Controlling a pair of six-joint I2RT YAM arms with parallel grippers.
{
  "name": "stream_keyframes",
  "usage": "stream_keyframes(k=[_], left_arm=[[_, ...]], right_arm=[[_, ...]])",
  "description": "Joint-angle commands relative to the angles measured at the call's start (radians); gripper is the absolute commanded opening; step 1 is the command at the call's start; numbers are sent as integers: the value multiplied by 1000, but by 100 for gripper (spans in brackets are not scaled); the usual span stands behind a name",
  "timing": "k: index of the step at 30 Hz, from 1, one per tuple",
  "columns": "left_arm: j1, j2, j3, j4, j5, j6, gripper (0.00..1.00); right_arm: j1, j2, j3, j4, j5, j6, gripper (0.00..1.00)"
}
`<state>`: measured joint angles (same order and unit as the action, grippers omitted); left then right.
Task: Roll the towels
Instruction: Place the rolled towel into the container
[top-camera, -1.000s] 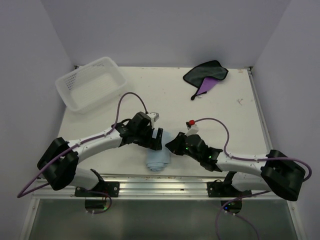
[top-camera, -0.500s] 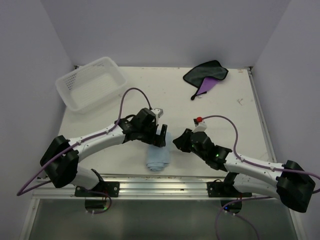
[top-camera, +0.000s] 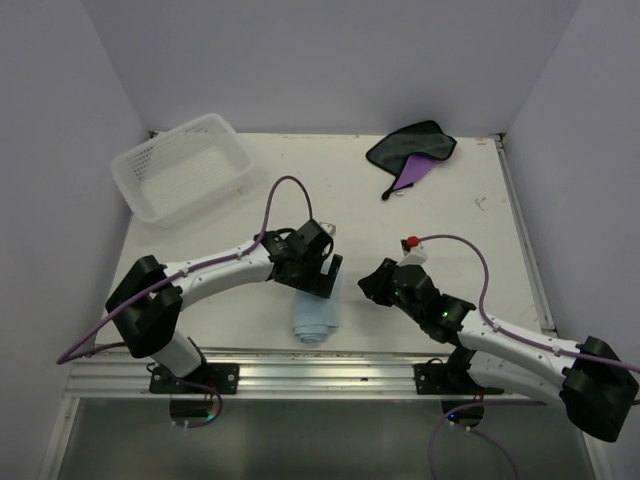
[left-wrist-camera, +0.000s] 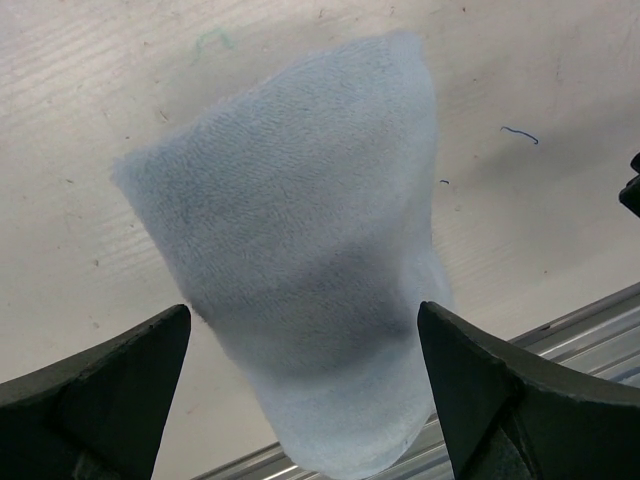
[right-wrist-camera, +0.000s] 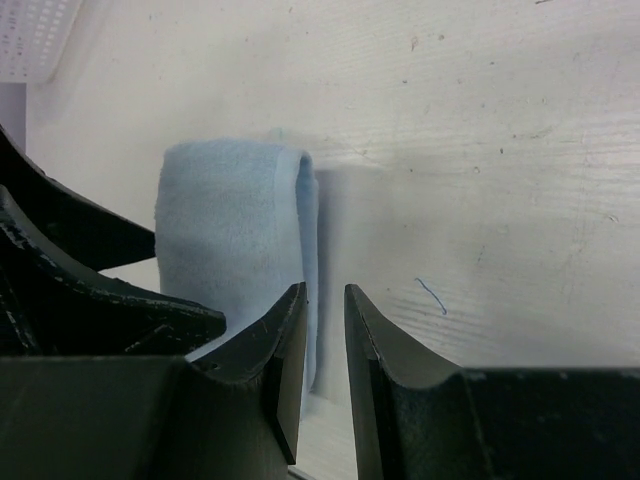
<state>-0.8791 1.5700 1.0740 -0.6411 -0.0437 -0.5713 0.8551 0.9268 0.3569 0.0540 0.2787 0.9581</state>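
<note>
Blue towel (left-wrist-camera: 300, 260) just below spread left jaws

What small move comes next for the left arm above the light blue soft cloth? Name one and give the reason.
Probably lower the left gripper and close it on the light blue soft cloth. Its jaws stand wide open, one on each side of the cloth, which already looks rolled and lies near the table's front edge. The right gripper sits beside the cloth with its jaws slightly apart, holding nothing.
</note>
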Motion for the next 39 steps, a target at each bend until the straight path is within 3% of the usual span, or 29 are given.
stream_keyframes(k=[1, 22, 28, 39], left_arm=[[-29, 33, 43, -31, -28, -42, 100], [-80, 97, 40, 44, -51, -191, 100], [-103, 177, 70, -17, -128, -196, 100], [-136, 208, 55, -5, -147, -222, 100]], right_arm=[[-10, -22, -10, -13, 7, -15, 27], [-34, -88, -64, -26, -44, -30, 27], [-37, -103, -68, -42, -42, -33, 27], [-45, -134, -75, -79, -46, -44, 27]])
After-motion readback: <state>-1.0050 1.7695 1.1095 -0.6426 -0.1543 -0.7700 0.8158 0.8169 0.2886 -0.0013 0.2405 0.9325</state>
